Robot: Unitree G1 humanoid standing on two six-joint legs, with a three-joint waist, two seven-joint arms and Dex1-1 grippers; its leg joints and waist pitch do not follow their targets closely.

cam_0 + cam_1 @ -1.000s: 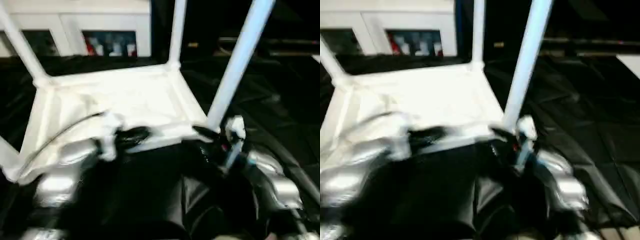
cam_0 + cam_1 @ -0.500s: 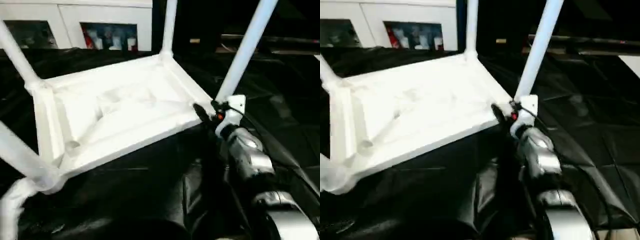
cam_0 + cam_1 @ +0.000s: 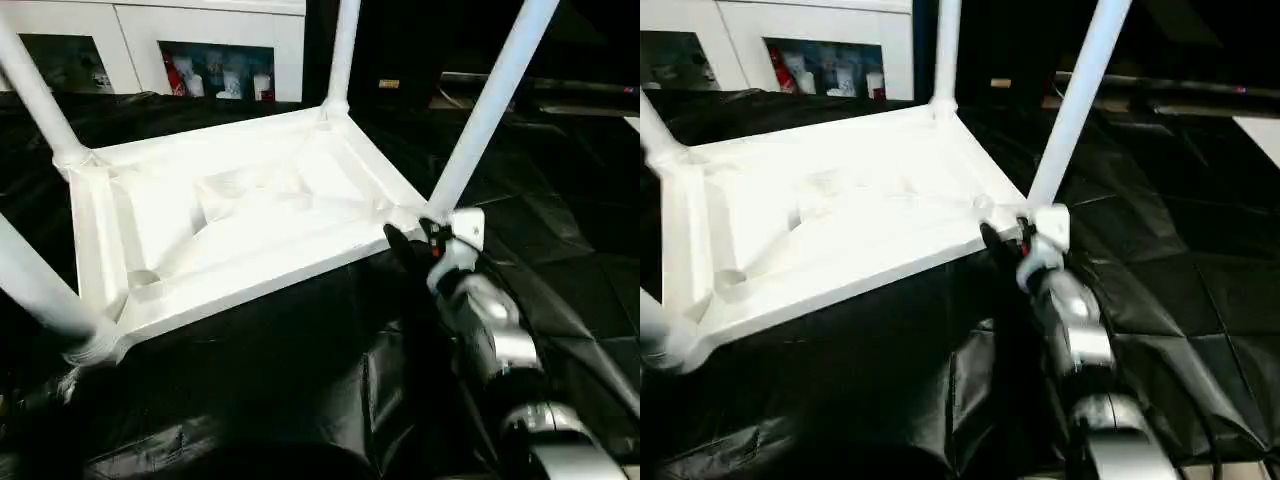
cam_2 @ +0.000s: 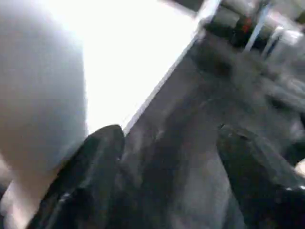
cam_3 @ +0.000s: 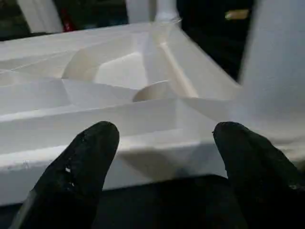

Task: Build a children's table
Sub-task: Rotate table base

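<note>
Right wrist view puts the right gripper (image 5: 162, 157) closest in, its two black fingers (image 5: 83, 167) spread wide with nothing between them, held just short of the near edge of the upturned white tabletop (image 5: 119, 95). That edge runs across directly ahead of the fingertips, and the near right leg (image 5: 271, 71) rises from its corner socket just beyond the outer finger. From the head camera the same gripper (image 3: 415, 240) sits at that corner of the tabletop (image 3: 230, 215), under the foot of the leg (image 3: 485, 110), with the silver forearm (image 3: 490, 330) trailing back over the black sheet (image 3: 280, 380) covering the work surface. The left gripper (image 4: 167, 157) has its fingers (image 4: 90, 176) parted as well and empty; the near left leg (image 4: 43, 86) stands right against its outer finger, whether touching I cannot tell, and the tabletop's rim lies just ahead. Farther off, the ribbed underside faces up, tilted, and two more legs (image 3: 342, 50) (image 3: 35, 95) stand in the far corners. Beyond the table is a white cabinet (image 3: 150, 30) with small items on its shelf.
</note>
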